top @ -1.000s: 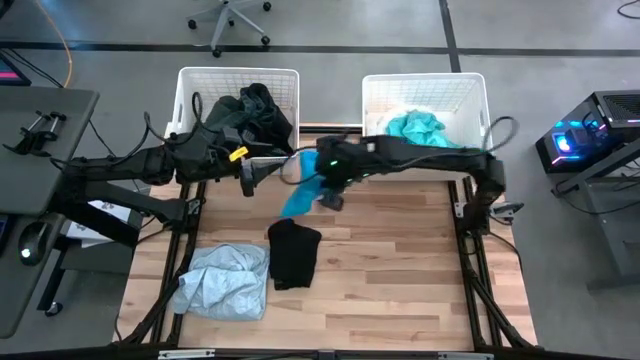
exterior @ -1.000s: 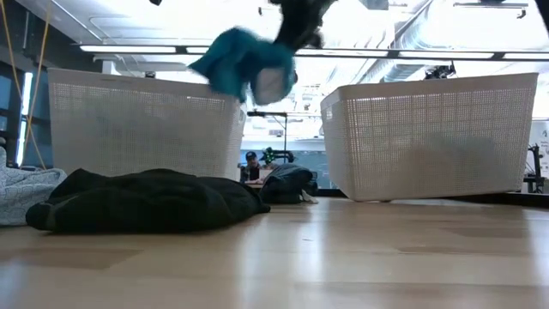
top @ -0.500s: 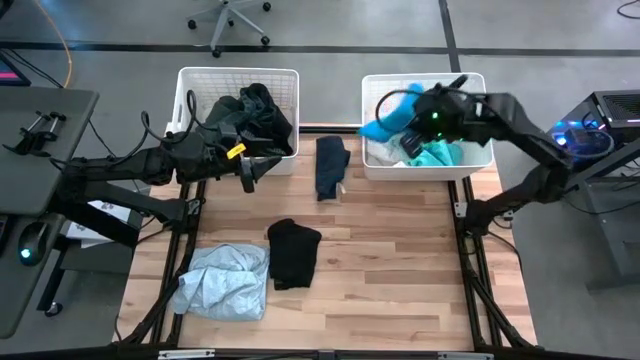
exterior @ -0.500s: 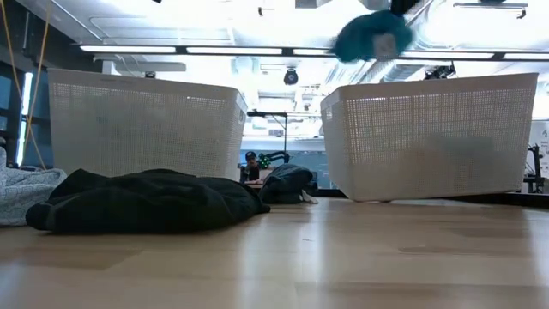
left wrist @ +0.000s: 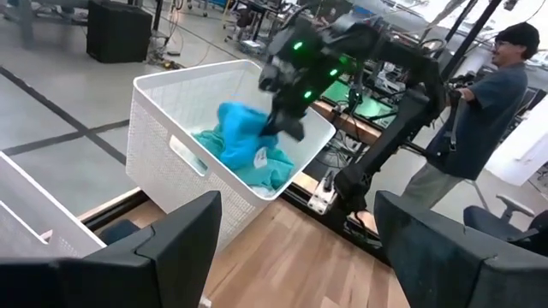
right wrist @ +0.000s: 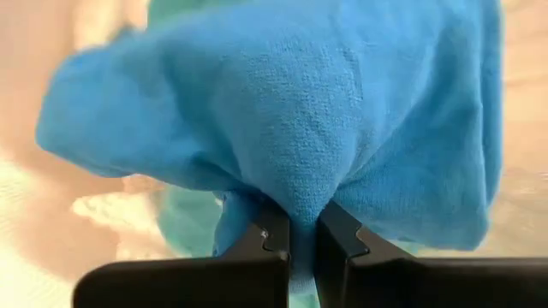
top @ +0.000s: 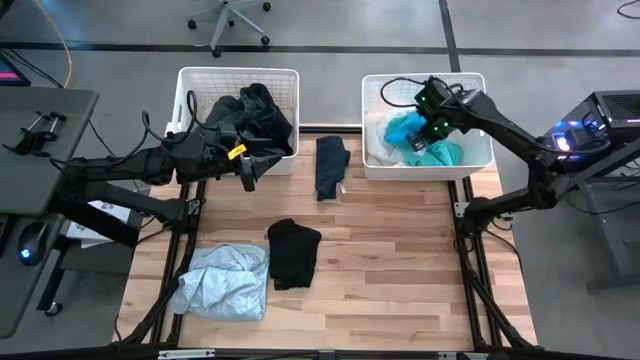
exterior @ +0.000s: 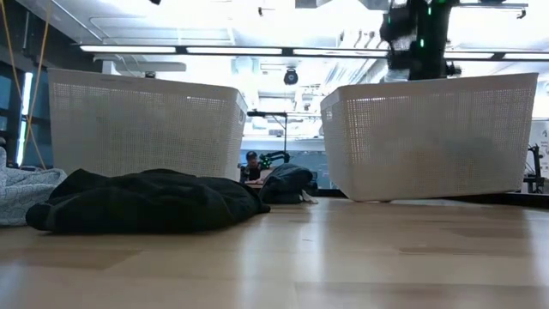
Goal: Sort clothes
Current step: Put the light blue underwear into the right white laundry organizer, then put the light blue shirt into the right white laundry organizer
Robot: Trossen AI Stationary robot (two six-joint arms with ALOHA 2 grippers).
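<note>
Pinching blue garment: right hand

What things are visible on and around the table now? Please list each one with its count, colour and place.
white plastic lattice baskets: two, left basket and right basket, at the table's far edge
dark garments: a black heap, count unclear, in the left basket
bright blue garment: one, pinched by the right gripper over the right basket
teal garment: one, in the right basket
navy garment: one, on the table between the baskets
black garment: one, at the table's middle
pale blue garment: one, near left of the table
office chair: one, on the floor beyond
people: two, one standing beyond the table's right end, one farther off beyond the far edge
left gripper: open, empty, beside the left basket
right gripper: shut on the bright blue garment
</note>
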